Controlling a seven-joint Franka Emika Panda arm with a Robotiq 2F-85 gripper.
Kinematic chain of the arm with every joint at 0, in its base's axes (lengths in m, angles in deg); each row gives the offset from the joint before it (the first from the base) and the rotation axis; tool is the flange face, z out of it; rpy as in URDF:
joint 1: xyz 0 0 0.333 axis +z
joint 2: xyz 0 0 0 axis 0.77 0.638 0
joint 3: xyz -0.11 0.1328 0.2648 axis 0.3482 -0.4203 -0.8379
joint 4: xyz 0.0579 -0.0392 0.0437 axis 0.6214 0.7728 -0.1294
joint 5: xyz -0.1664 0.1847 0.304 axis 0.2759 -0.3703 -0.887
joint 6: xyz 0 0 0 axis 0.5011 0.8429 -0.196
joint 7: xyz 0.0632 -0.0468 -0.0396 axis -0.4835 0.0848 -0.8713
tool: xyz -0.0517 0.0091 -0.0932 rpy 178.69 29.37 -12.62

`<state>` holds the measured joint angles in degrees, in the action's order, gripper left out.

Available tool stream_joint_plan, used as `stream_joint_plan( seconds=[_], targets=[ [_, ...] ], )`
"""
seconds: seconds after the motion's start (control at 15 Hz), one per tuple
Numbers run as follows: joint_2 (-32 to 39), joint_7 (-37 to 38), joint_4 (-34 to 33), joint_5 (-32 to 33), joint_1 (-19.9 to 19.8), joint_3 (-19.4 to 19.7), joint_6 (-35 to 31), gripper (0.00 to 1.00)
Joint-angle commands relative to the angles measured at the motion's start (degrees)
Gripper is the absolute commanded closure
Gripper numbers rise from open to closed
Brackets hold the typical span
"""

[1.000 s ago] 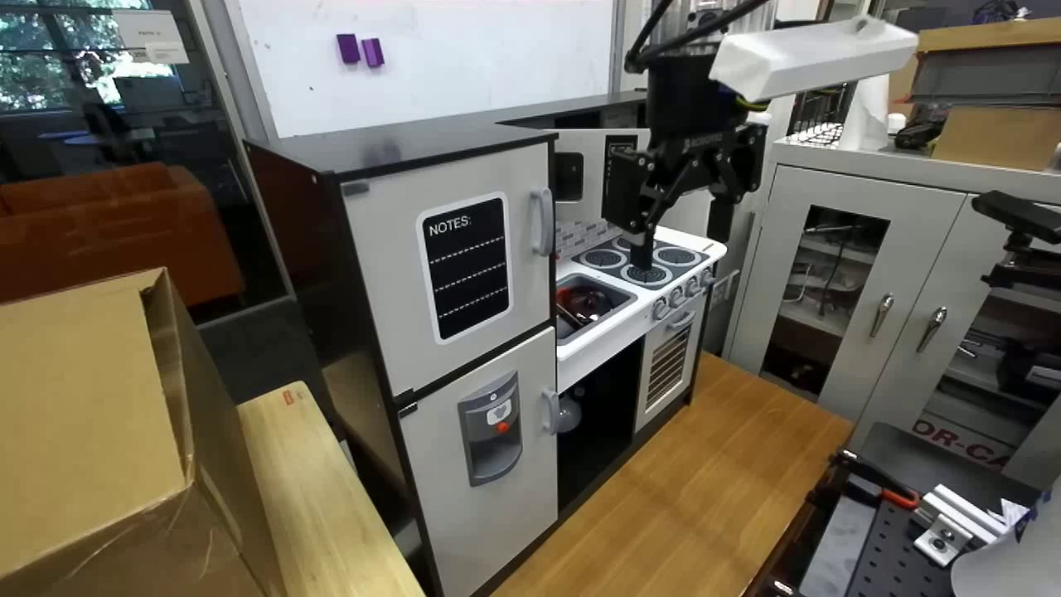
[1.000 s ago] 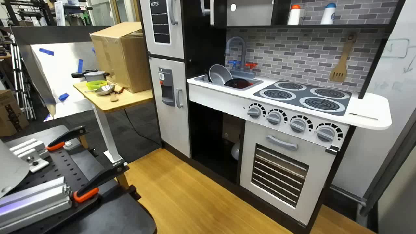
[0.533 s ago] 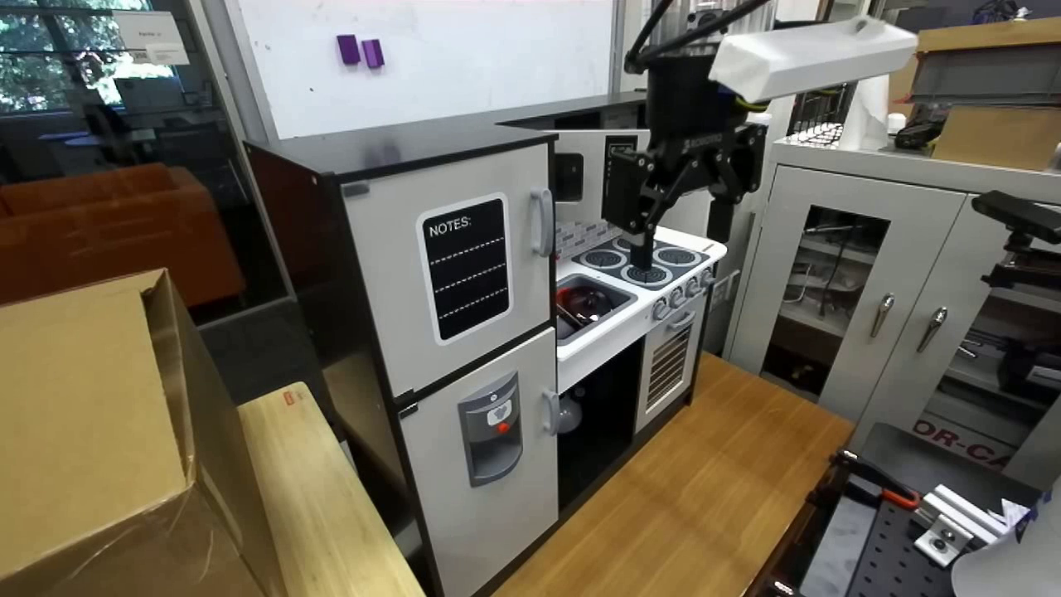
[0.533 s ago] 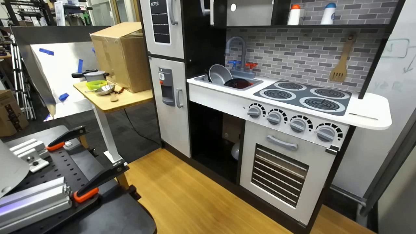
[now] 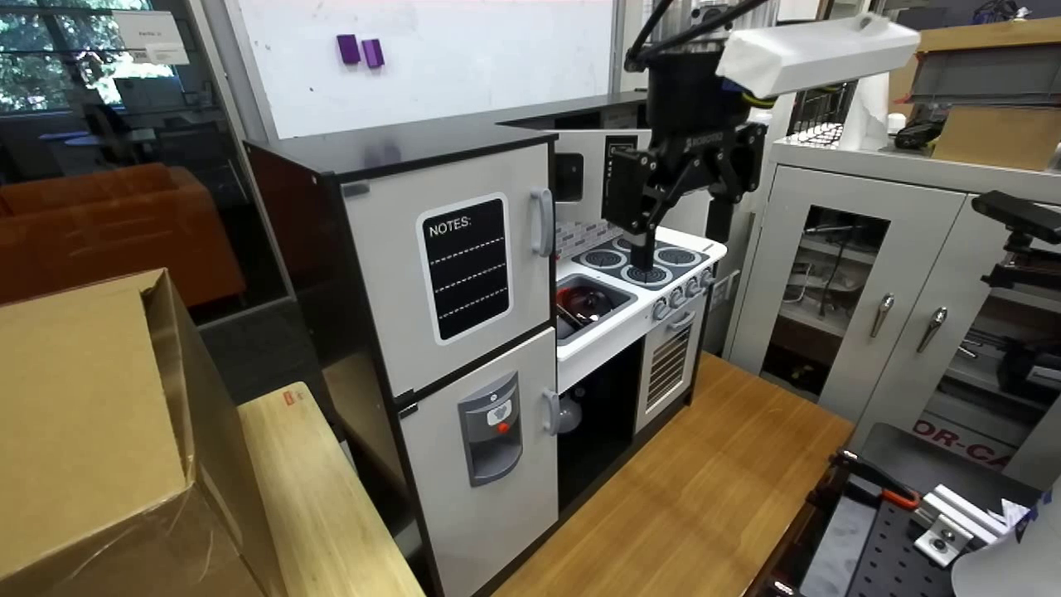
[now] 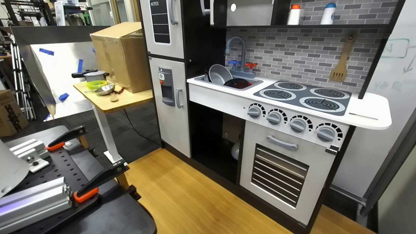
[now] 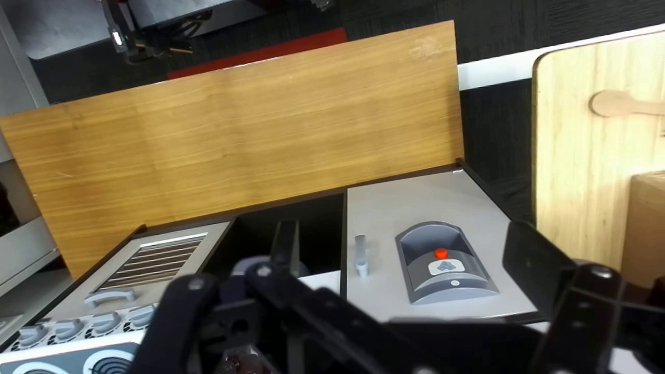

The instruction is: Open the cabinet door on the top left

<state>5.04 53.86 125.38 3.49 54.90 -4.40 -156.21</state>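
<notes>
I've got the cabinet door (image 5: 462, 265) shut in both exterior views. My gripper (image 5: 681, 240) hangs out past that door's handle (image 5: 542, 221), apart from it, jaws spread wide. Just below the cabinet door I see the dispenser door (image 5: 477, 510); off the cabinet door's handle side, lower down, sit the sink (image 5: 619, 298) and the stovetop (image 5: 675, 257).

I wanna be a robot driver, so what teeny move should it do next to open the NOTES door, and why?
I'd probably ease the claw toward the grey handle of the NOTES door. That door looks shut; the claw is open but apart from the handle, so it can't pull yet.
</notes>
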Motion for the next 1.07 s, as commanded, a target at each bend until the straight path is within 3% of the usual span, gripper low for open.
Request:
stream_joint_plan(
  seconds=[0.0, 0.73, 1.0],
  targets=[
    [0.14, 0.27, -0.14, 0.30, 0.65, 0.52, 0.13, 0.00],
    [0.20, 0.73, 0.07, 0.76, 0.42, 0.31, -0.32, 0.00],
    [-0.12, 1.49, 1.83, 4.55, -0.31, -0.28, -8.73, 0.00]
  ],
)
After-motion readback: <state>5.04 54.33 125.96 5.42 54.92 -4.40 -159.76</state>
